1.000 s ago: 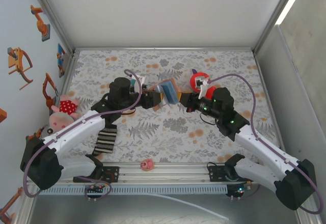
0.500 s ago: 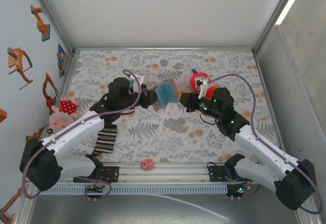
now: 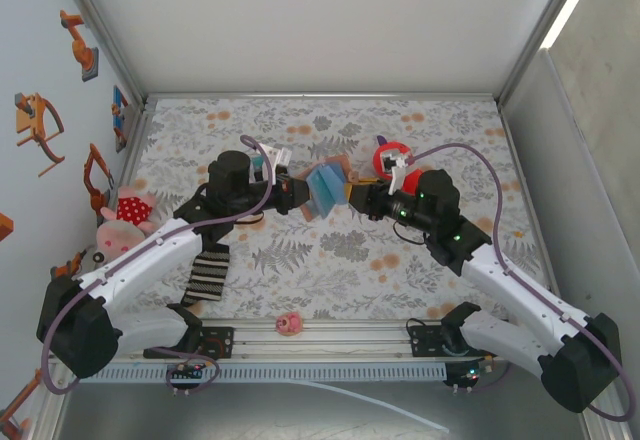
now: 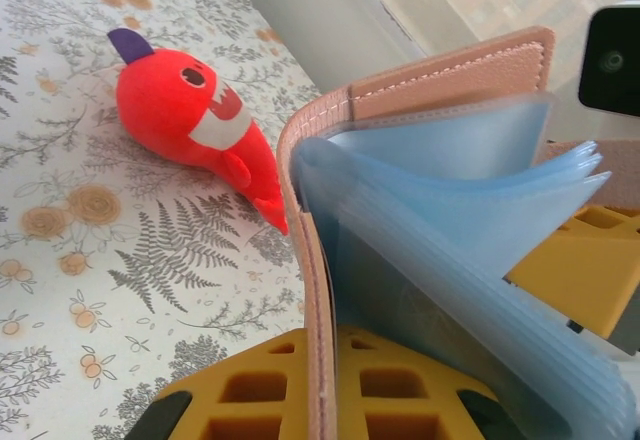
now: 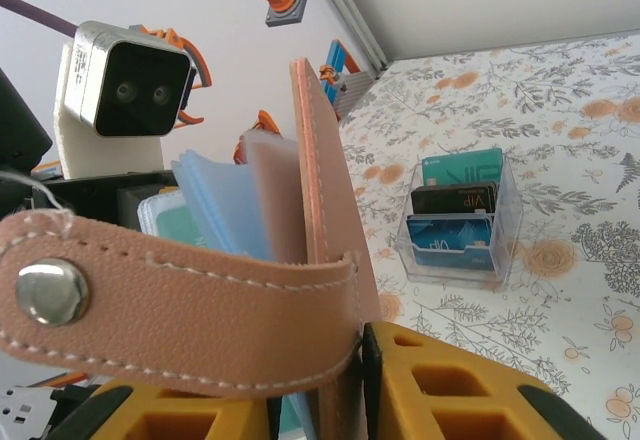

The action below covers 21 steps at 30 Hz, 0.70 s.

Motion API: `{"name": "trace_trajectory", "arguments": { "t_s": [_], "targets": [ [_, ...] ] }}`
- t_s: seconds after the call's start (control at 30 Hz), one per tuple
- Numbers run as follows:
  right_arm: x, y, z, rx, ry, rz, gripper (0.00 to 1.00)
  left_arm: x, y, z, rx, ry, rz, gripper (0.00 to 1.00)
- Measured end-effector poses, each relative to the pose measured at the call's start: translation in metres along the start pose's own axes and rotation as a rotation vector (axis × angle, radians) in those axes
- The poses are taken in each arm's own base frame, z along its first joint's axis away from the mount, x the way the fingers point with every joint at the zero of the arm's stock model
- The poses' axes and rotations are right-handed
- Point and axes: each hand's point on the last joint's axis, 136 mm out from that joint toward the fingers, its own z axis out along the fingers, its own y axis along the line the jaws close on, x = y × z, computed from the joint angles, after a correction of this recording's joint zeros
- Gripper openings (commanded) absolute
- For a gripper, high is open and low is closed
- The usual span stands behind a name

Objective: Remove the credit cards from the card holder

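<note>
My left end effector (image 3: 300, 198) is squeezed tight on the bottom edge of the card holder (image 4: 440, 70). The tan cover goes down between my yellow fingers (image 4: 250, 385). My right end effector (image 3: 357, 197) is at the other cover, right by the strap with the shiny snap (image 5: 45, 292). Those fingers are letting go of the cover.

The card holder is up in the air between my two arms, above the middle of the flowery worktop (image 4: 80, 260). It is open like a book, and the blue see-through pockets (image 4: 450, 190) fan out. Something teal (image 5: 172, 225) sits in one pocket, and I think it is a card.

Farther out, a clear little rack (image 5: 455, 222) stands on the worktop with a teal, a black and a blue card in it. A red plush toy (image 4: 195, 120) lies nearby.

I think the opening part is done. No card is in my fingers now. I think what is left is to free one end effector, pinch a card edge and slide it out. The pockets are thin and floppy, so that may be tricky.
</note>
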Motion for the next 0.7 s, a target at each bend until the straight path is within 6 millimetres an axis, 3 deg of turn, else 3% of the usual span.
{"name": "trace_trajectory", "arguments": {
  "t_s": [0.43, 0.7],
  "targets": [
    [0.005, -0.007, 0.000, 0.036, 0.016, 0.006, 0.26, 0.004, -0.001, -0.006, -0.016, 0.068, -0.054, 0.00],
    [0.005, -0.011, -0.004, -0.019, -0.012, 0.060, 0.38, 0.002, 0.004, -0.010, -0.023, 0.066, -0.089, 0.00]
  ]
}}
